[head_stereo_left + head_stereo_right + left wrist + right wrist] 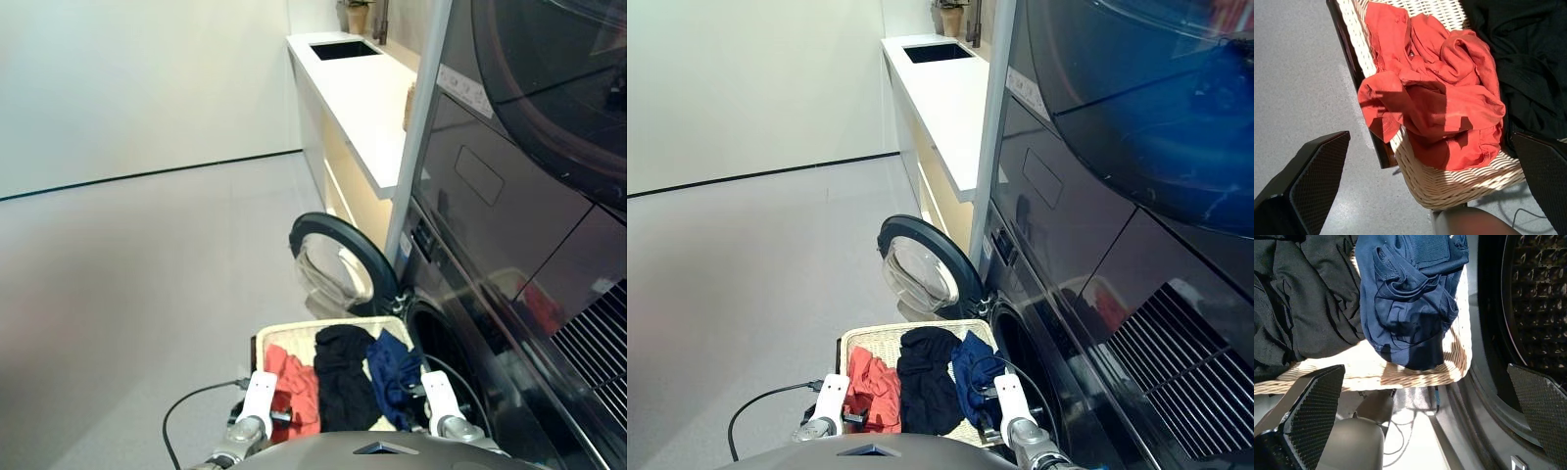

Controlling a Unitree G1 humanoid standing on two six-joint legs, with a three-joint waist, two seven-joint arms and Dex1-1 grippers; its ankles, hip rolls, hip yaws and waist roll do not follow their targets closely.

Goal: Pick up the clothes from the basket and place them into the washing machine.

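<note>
Left wrist view is showing the left gripper (1425,186) hanging with its fingers spread wide and holding nothing, above the red-orange garment (1435,103) at the near left corner of the basket (1449,191). Part of that garment is draping over the wicker rim, so a shallow pinch is likely taking only the loose flap and letting the rest slide to the floor (147,294).

The right gripper (1425,416) is likewise gaping and empty over the navy garment (1405,308), which is lying against the black garment (343,377) in the middle; a grab there is risking lifting both together.

The washing machine (446,343) is standing just beside the basket on the right, its drum (1542,298) showing dark and open. Its round door (926,269) is swinging out beyond the basket's far edge, and a careless lift could be knocking it. A cable (191,401) is looping through the air near the left arm, and a white counter (367,98) is running toward the far wall.
</note>
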